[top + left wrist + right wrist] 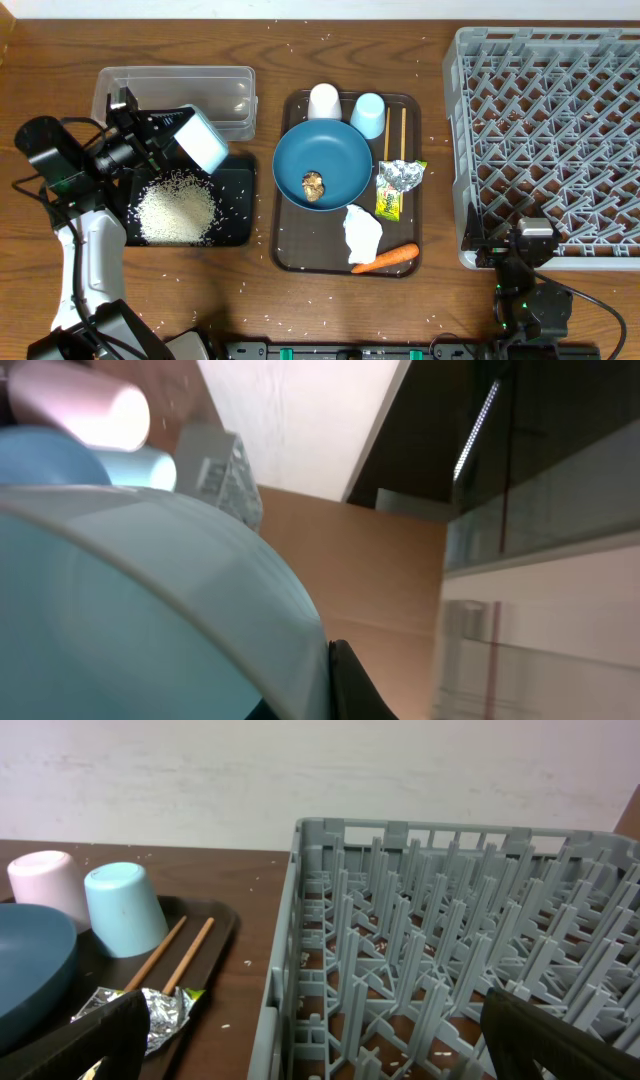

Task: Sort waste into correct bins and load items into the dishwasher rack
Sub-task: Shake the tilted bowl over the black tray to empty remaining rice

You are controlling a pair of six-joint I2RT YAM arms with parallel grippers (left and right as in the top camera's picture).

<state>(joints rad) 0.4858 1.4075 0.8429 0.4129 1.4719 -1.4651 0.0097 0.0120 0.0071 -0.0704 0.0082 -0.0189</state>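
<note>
My left gripper (168,135) is shut on the rim of the light-blue bowl (203,140), tilted over the black tray (240,200), where white rice (175,210) lies piled. In the left wrist view the bowl (150,610) fills the lower left of the frame beside one dark fingertip (345,670). The dark-blue plate (335,150) carries a brown food lump (313,186). Beside it are a white cup (323,100), light-blue cup (369,113), chopsticks (403,130), foil (402,175), wrapper (388,205), napkin (362,232) and carrot (385,259). My right gripper (330,1050) stands open and empty at the grey rack's (290,970) near corner.
The clear tub (175,85) stands behind the black tray. The brown serving tray (285,250) holds the plate, cups and waste. Loose rice grains dot the wooden table. The rack (455,150) takes up the right side, with my right arm (530,245) at its front edge.
</note>
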